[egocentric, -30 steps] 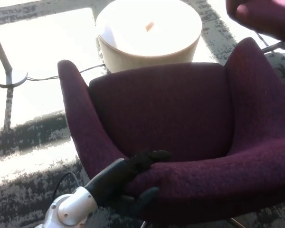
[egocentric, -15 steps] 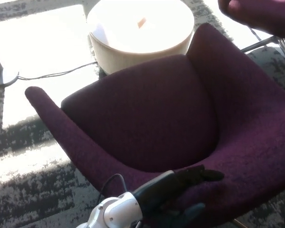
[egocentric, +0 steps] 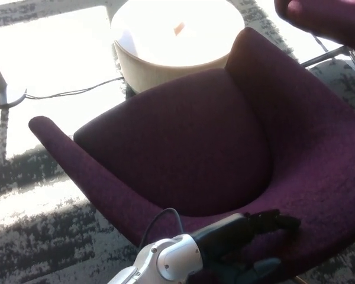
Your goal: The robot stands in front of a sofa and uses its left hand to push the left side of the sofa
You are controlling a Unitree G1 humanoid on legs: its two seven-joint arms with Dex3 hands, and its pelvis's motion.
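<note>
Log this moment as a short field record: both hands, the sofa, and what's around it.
left hand: black, fingers lying flat along the sofa's near edge, holding nothing
right hand: not in view
sofa: purple fabric, seat empty, sitting at an angle in the head view
round table: pale, behind the sofa, a small orange item on top
cable: on the floor, left of the table
second purple seat: top right corner, partly cut off
</note>
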